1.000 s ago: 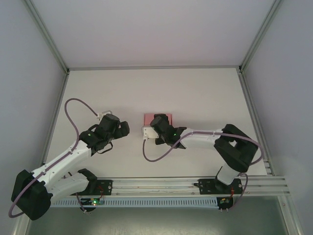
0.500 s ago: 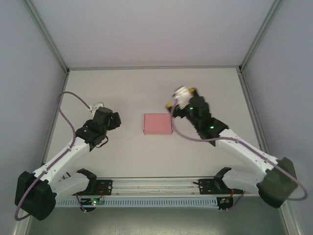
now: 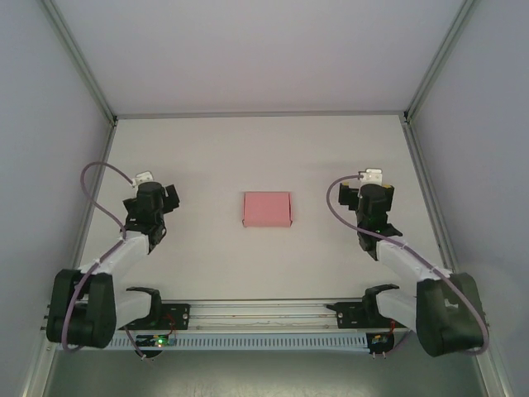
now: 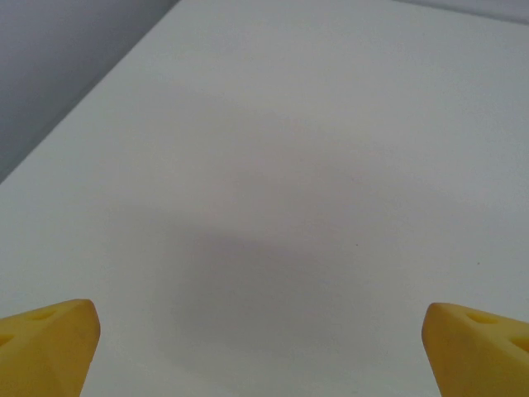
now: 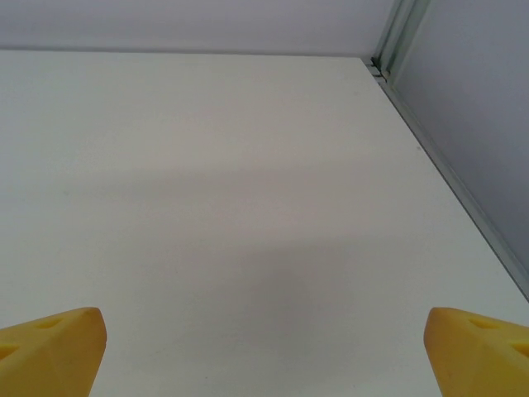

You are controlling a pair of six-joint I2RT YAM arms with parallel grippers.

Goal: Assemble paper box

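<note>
The paper box (image 3: 267, 209), a small flat pink rectangle, lies closed on the white table in the middle of the top view, touched by nothing. My left gripper (image 3: 154, 193) sits well to its left, my right gripper (image 3: 374, 192) well to its right, both arms folded back. In the left wrist view the left gripper (image 4: 264, 347) is open, its yellow fingertips (image 4: 45, 343) wide apart over bare table. In the right wrist view the right gripper (image 5: 264, 351) is open too, yellow fingertips (image 5: 50, 347) spread with nothing between them.
Grey walls enclose the table (image 3: 264, 149) on the left, back and right. A metal frame rail (image 5: 446, 178) runs along the table's right edge, meeting the back wall at a corner. A rail with the arm bases (image 3: 264, 313) crosses the near edge.
The right arm has lifted off the pink box and swung back to the right side. The left arm has drawn back to the left. The box stays in place, now uncovered.
</note>
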